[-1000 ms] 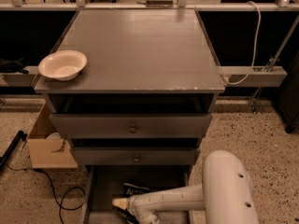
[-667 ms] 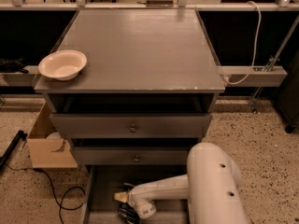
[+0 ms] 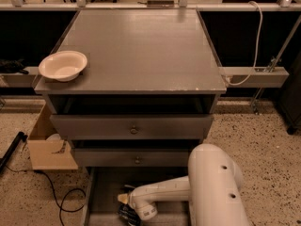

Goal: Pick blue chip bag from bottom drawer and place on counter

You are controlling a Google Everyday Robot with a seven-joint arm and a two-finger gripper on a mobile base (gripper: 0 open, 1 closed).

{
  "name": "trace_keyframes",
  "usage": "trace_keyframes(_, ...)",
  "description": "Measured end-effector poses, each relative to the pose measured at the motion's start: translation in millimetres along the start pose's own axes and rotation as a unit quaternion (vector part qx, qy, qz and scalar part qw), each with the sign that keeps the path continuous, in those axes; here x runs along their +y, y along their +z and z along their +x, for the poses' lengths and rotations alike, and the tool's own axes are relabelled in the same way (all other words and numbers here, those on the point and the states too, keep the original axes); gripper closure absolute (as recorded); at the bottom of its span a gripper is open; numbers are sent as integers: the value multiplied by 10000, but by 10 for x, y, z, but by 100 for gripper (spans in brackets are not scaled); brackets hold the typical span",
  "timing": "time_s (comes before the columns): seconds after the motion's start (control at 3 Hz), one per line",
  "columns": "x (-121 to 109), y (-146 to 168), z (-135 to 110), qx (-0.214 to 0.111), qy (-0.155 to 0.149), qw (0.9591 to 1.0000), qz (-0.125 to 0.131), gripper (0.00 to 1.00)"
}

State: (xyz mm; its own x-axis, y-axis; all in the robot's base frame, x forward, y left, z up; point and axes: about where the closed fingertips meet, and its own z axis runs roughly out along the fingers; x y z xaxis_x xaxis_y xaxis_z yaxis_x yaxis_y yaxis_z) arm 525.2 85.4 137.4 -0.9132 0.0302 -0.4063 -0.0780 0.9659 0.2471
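Observation:
The bottom drawer (image 3: 101,199) is pulled out at the foot of the grey cabinet. My gripper (image 3: 124,199) reaches down into its front part from the right, on the white arm (image 3: 211,187). A dark crinkled piece of the blue chip bag (image 3: 127,215) shows just under and in front of the gripper; the wrist hides the rest. I cannot tell whether the gripper touches it. The counter (image 3: 141,51) is the flat grey top of the cabinet.
A white bowl (image 3: 63,65) sits at the counter's front left corner. Two knobbed drawers (image 3: 134,128) above the bottom one are closed. A cardboard box (image 3: 49,147) and a black cable (image 3: 61,204) lie on the floor to the left.
The arm has swung left over the drawer and its forearm now slopes downward. The gripper tip has stayed at almost the same spot in the drawer.

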Motion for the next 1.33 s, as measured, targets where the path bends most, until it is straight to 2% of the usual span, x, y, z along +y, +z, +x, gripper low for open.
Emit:
trace_keyframes(0.33,0,0,0,0,0,10000,0,31)
trace_keyframes(0.67,0,0,0,0,0,10000,0,54)
trace_keyframes(1.0,0,0,0,0,0,10000,0,85)
trace_keyframes(1.33,0,1,1,1,0,10000,0,100)
